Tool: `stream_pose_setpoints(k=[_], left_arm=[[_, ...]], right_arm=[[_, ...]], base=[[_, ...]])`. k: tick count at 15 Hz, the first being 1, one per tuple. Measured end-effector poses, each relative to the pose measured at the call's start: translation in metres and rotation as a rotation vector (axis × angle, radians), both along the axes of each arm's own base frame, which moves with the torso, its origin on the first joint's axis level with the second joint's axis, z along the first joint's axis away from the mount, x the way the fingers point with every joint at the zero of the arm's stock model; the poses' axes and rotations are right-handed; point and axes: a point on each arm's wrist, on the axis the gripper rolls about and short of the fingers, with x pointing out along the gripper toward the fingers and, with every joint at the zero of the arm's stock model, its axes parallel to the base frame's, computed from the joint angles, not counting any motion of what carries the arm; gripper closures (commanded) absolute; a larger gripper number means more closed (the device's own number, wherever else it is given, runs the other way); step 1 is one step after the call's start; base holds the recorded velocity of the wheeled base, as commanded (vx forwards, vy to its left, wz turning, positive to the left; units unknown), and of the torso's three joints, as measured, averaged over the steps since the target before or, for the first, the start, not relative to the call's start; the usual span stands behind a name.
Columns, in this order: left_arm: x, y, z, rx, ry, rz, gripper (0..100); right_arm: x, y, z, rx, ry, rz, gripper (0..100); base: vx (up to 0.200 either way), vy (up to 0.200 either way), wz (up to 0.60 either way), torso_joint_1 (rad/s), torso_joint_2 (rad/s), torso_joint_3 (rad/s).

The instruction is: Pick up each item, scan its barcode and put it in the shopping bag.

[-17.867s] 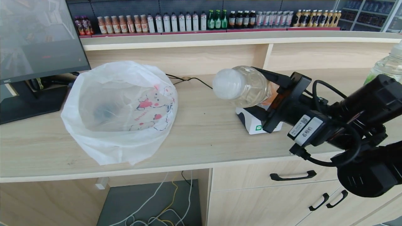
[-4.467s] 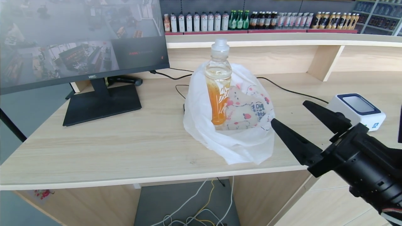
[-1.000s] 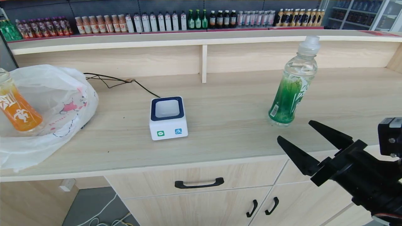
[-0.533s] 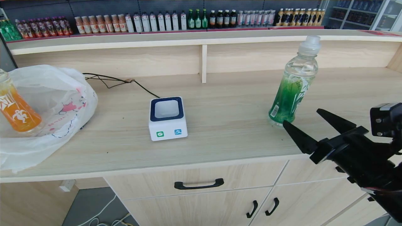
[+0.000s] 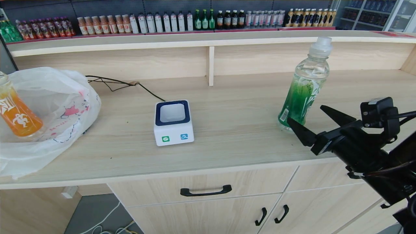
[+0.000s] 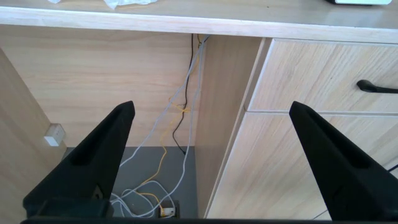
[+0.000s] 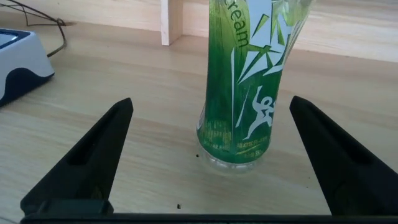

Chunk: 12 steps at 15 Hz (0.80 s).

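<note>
The scanner (image 5: pixel 174 125) is white with a navy-blue top rim and one green and one blue icon. Right of it, the green bottle (image 5: pixel 304 94) has white figures and a pale cap. Left of it, the translucent white shopping bag (image 5: pixel 65 94) has a pink-and-blue cartoon print and holds an orange bottle (image 5: pixel 18 113). The counter (image 5: pixel 234 130) is pale woodgrain, and the right gripper (image 5: pixel 304 113) is black.

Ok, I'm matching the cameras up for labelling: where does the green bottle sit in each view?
Head view: the green bottle stands upright on the counter, to the right of the scanner.
Right wrist view: the green bottle stands upright in the middle, close up.
Left wrist view: aimed below the counter, at cables and a drawer handle.
Shared landmark: the scanner, also at the edge of the right wrist view.
</note>
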Motion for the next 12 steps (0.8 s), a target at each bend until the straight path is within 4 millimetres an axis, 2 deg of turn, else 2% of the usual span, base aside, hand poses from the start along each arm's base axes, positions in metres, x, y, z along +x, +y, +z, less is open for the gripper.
stream_pose_setpoints(k=[4,12], left_arm=[[0.0,0.0,0.0,-0.004,0.0,0.0,0],[0.0,0.0,0.0,-0.003,0.0,0.0,0]], right_arm=[[0.024,-0.004,0.008,0.018,-0.043,-0.038,0],[0.051,0.004,0.018,0.03,-0.108,-0.025,0]], base=[[0.0,0.0,0.0,0.0,0.0,0.0],[0.0,0.0,0.0,0.0,0.0,0.0]])
